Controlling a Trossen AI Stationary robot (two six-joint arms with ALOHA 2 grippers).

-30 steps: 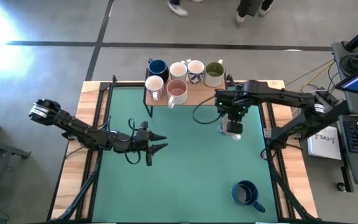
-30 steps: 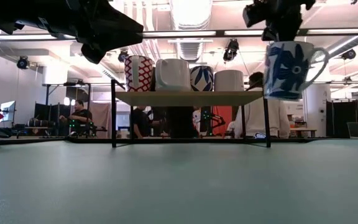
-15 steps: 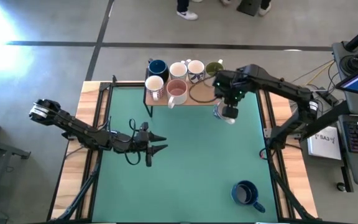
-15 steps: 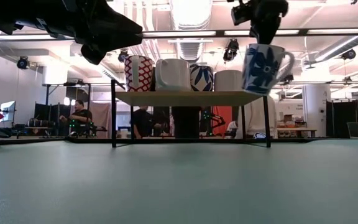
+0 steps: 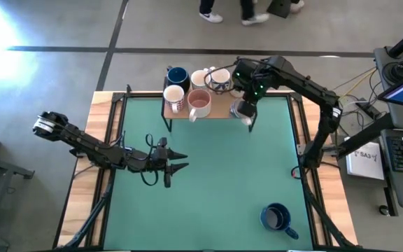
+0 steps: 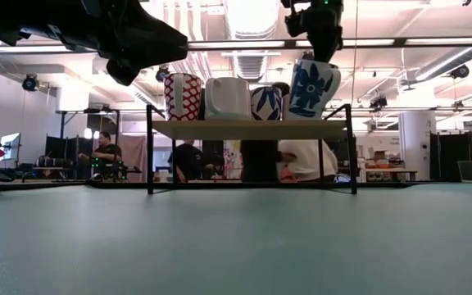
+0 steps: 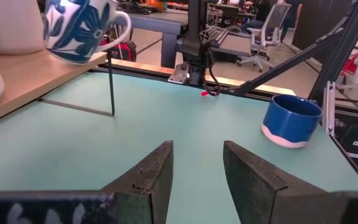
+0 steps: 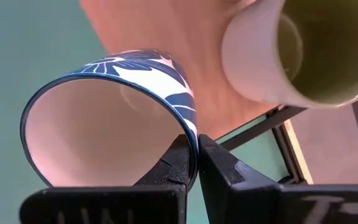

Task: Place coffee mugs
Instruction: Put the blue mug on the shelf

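Observation:
My right gripper (image 5: 244, 105) is shut on a white mug with a blue flower pattern (image 6: 312, 86), held over the right end of the wooden shelf (image 5: 222, 106) at the table's far edge. The shelf carries a dark blue mug (image 5: 178, 75), two white mugs (image 5: 200, 78), a red-patterned mug (image 5: 174, 96) and a pink-inside mug (image 5: 199, 102). The olive-inside mug (image 8: 303, 50) shows clearly only in the right wrist view. A second dark blue mug (image 5: 276, 217) stands on the mat near the right front. My left gripper (image 5: 180, 159) hovers open over the mat's left-centre. My right gripper pinches the patterned mug's rim (image 8: 191, 134), one finger inside the cup and one outside. The fingers come from above, pointing down. The mug hangs below them, slightly tilted, its base just over the shelf top (image 6: 326, 124); whether it touches the board I cannot tell.
The shelf stands on thin black legs (image 6: 149, 156) with open space beneath. The green mat (image 5: 215, 175) is bare between the two arms. People and furniture show in the room beyond the far edge.
My right gripper has carried the patterned mug toward the far edge and to the left, from above the mat to above the shelf's right end, staying shut on it. The mug has kept hanging from the fingers. The left arm has not moved.

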